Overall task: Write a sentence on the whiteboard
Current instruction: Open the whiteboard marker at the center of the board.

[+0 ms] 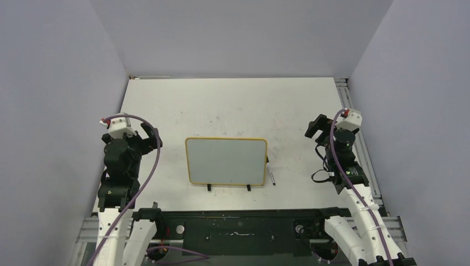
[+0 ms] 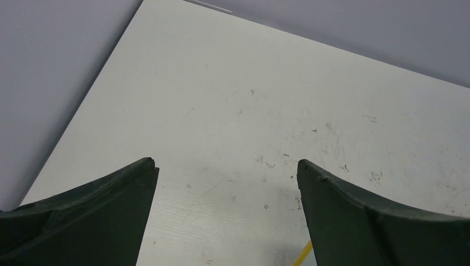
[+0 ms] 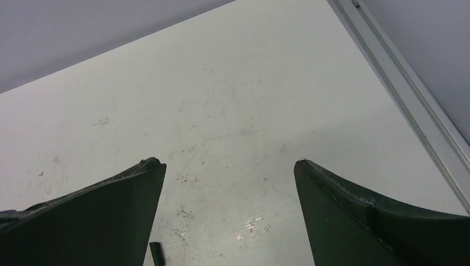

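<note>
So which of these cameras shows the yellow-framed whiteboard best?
The top external view: the whole whiteboard shows there, with its yellow frame, both feet and a blank surface. The left wrist view catches only a thin yellow sliver at its bottom edge, likely the frame. The right wrist view shows none of it.

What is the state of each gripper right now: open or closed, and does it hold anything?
The black two-finger left gripper is open and holds nothing.
The black two-finger right gripper is open and holds nothing.
</note>
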{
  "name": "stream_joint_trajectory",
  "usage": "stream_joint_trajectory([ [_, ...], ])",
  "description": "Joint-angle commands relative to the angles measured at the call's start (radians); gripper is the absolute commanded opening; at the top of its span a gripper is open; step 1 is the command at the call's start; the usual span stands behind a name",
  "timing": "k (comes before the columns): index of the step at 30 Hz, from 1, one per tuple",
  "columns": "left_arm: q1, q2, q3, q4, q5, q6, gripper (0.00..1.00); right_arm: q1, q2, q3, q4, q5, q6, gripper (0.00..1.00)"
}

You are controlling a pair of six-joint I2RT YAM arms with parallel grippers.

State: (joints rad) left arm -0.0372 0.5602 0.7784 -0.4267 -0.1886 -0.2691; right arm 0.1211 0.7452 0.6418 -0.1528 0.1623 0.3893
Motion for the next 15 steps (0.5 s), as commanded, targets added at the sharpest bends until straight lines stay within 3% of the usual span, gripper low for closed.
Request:
stream_joint_trajectory([
  [1, 0.005, 0.009, 0.012, 0.046, 0.012, -0.013, 0.96, 0.0, -0.016, 0.067, -0.027, -0.05, 0.018, 0.9],
  [13, 0.003, 0.052, 0.033, 0.024, 0.02, -0.017, 0.96, 0.009, -0.003, 0.098, -0.259, -0.302, 0.068, 0.9],
  [15, 0.002, 0.051, 0.024, 0.028, 0.043, -0.001, 0.96, 0.033, 0.036, 0.125, -0.312, -0.322, 0.088, 0.94],
])
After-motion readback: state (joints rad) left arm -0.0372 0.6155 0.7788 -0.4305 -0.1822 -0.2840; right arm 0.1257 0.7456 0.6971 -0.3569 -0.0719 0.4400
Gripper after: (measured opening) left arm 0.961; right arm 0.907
